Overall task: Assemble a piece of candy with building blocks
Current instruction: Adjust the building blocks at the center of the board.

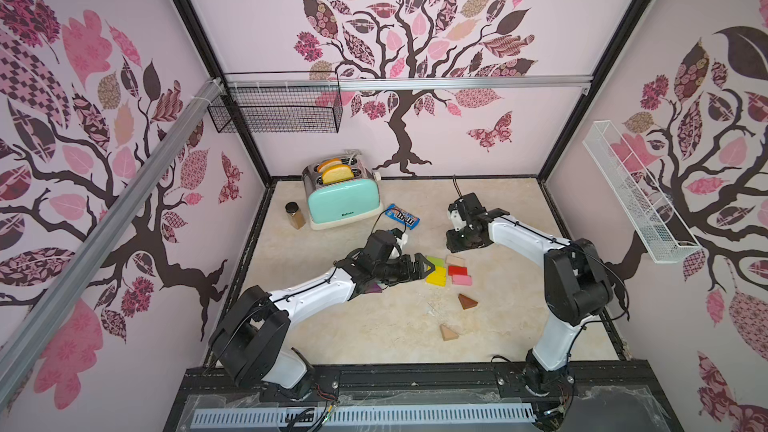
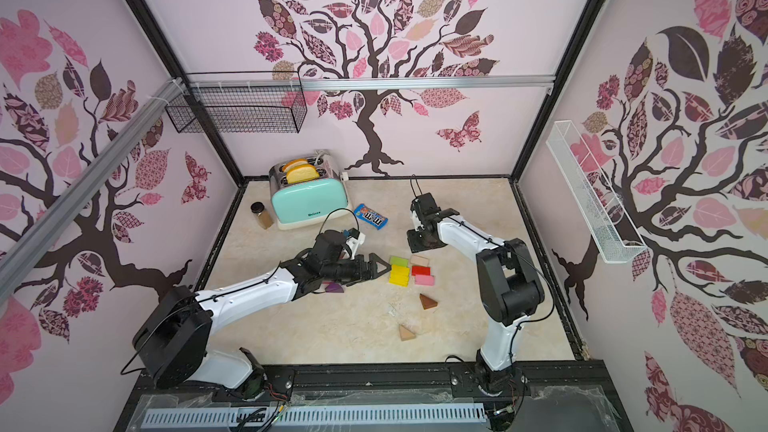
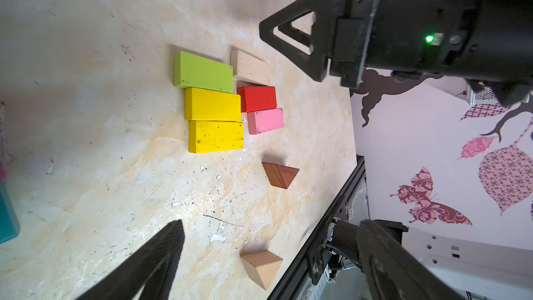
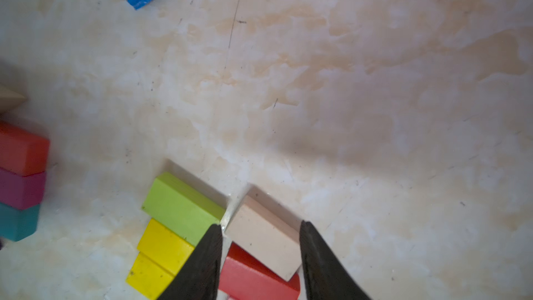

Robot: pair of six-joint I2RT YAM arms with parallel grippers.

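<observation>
Light: bright, even, diffuse from above.
Shadows: soft; a broad grey patch on the table (image 4: 331, 139) in the right wrist view.
Focus: both top views sharp; right wrist view hazy, soft.
Edges: top views bow outward.

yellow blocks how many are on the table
2. The first yellow block lies against the green block; the second yellow block lies against the first, on the side away from the green. More could be hidden under the left arm.
</observation>
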